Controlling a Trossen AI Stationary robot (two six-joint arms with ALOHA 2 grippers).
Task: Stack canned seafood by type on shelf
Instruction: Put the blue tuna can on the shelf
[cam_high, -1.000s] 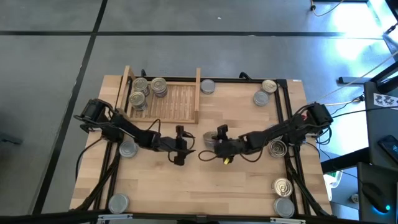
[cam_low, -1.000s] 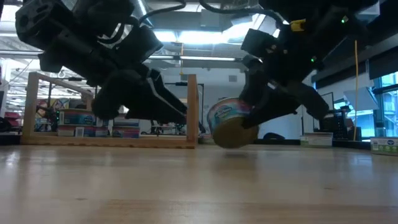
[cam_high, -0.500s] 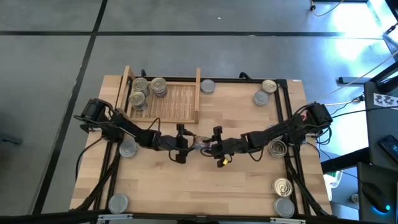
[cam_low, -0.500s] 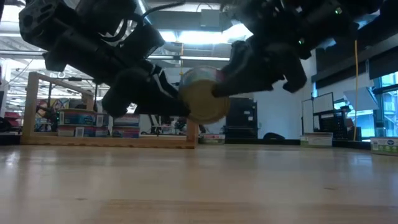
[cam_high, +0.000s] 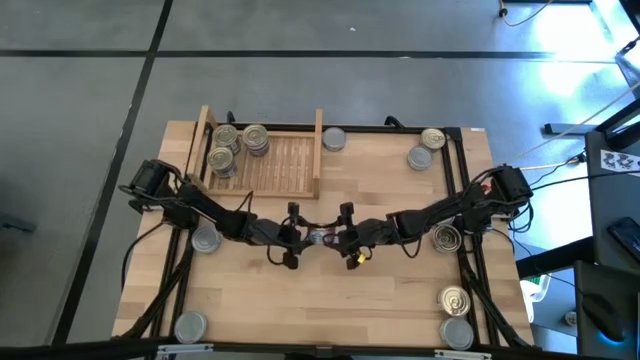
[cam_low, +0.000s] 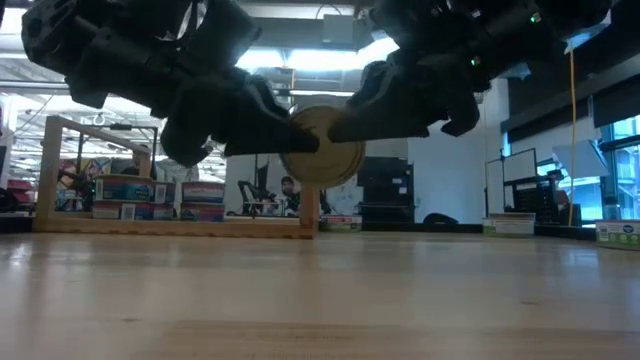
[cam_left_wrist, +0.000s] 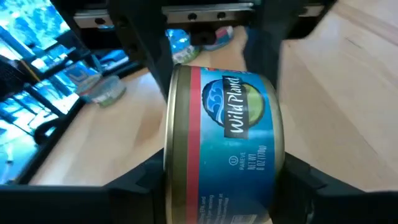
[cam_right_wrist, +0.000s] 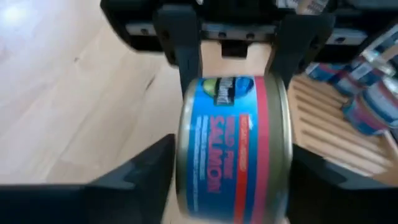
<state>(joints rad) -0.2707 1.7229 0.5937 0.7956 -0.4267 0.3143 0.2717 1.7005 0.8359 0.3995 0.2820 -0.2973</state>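
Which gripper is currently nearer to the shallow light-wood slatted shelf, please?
Left. The left gripper sits off the right front corner of the shelf, clamping the blue-labelled salmon can; the right gripper meets that can from farther right.

Blue-labelled can midair, on edge

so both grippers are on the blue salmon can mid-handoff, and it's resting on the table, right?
Not resting. The low view shows the can held in the air, well clear of the table, between the left gripper and right gripper. The rest is right.
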